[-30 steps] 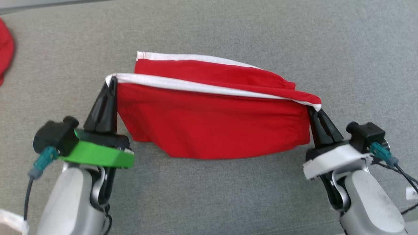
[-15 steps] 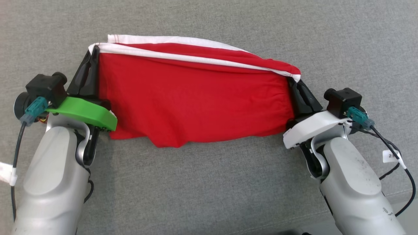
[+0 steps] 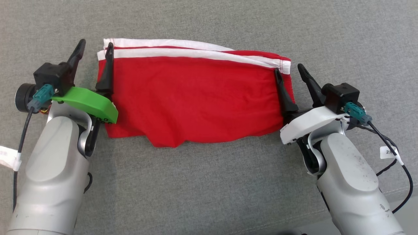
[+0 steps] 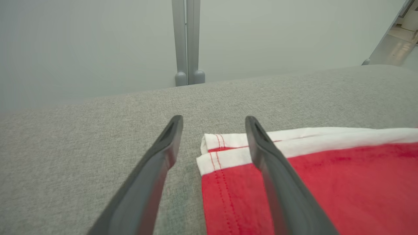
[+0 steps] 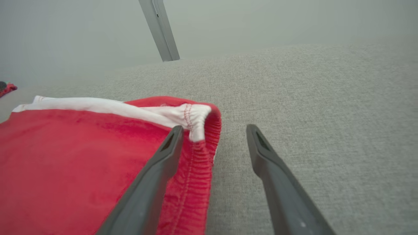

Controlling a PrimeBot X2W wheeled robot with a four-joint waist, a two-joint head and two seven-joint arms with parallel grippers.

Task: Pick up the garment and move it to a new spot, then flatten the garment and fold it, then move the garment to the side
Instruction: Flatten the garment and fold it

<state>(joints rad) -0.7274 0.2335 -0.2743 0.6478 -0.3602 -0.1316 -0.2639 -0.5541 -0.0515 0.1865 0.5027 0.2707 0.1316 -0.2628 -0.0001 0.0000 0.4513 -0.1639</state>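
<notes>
Here the left gripper (image 3: 96, 44) stands with its two long dark fingers spread apart: the inner one lies over the left edge of the red folded cloth garment with a white band (image 3: 196, 98), the outer one over the bare grey woven-fabric surface (image 3: 209, 189). The right gripper (image 3: 288, 68) is spread the same way at the garment's right edge. Neither pinches anything. We cannot tell whether the inner fingers touch the cloth or hang just above it.

The garment lies flat on the grey surface between the two grippers, white band along its far edge. The left arm's green wrist plate (image 3: 88, 104) covers part of its left edge, and the right arm's white wrist plate (image 3: 310, 122) covers its near right corner. In the left wrist view the left gripper (image 4: 214, 119) straddles the banded corner, and the garment (image 4: 326, 182) runs off the right and bottom edges. In the right wrist view the right gripper (image 5: 214, 128) straddles the gathered corner, and the garment (image 5: 65, 156) is cut off at the left and bottom. A small red thing (image 5: 6, 88) at that view's left edge is too small for us to make out.

Half a second ago both grippers were pressed together on the banded corners and the far edge arched between them; now it lies nearly straight, released.
</notes>
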